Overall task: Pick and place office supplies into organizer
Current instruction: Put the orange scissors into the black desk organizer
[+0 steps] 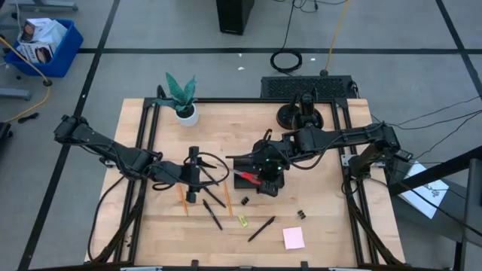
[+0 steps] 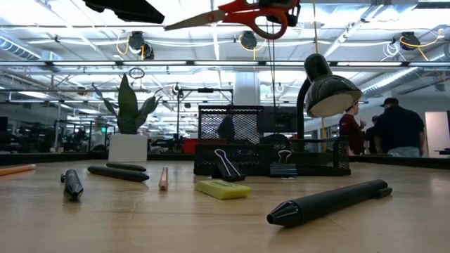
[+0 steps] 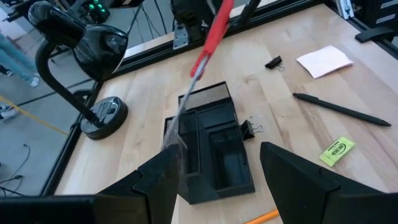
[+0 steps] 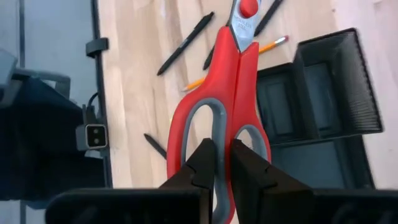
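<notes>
Right gripper [image 4: 222, 163] clamps red-handled steel scissors [image 4: 225, 99] by handle, high above black mesh organizer tray [image 3: 211, 149] — thin grip, blades may swing, miss compartment. Left gripper [image 3: 217, 180] wide, empty, beside tray.

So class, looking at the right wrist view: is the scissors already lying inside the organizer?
No: the right gripper holds the scissors above the organizer.

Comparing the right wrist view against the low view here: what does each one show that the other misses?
Only the right wrist view shows the right end effector shut on the scissors by a handle loop, and the organizer's empty compartments from above. Only the low view shows the plant, the lamp, a clip and people in the room behind. Both show the scissors held in the air above the organizer, and pens on the table.
</notes>
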{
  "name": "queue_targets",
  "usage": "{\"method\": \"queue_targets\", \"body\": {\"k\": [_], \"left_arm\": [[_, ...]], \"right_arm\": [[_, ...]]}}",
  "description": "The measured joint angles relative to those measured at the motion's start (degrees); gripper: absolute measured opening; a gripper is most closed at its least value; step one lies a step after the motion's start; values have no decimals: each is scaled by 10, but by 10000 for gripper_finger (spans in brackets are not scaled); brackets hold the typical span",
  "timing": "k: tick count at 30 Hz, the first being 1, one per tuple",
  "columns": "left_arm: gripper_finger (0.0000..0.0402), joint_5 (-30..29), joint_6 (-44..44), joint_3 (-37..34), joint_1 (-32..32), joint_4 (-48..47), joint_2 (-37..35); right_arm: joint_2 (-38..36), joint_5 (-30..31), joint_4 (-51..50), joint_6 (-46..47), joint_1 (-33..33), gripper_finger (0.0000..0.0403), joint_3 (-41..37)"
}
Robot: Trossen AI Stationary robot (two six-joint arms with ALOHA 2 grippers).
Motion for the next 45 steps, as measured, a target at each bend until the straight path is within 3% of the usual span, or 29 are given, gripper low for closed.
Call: {"method": "queue_targets", "body": {"k": [23, 28, 35, 45], "left_arm": [[227, -18, 50, 0, 2, 18, 0], [227, -37, 73, 0, 2, 31, 0], [227, -41, 46, 0, 2, 11, 0], [227, -21, -8, 1, 2, -36, 0]], "right_arm": [[2, -30, 28, 40, 0, 19, 0], [20, -60, 33, 46, 0, 19, 0], [61, -86, 33, 37, 0, 19, 0], [64, -88, 46, 35, 0, 19, 0]]}}
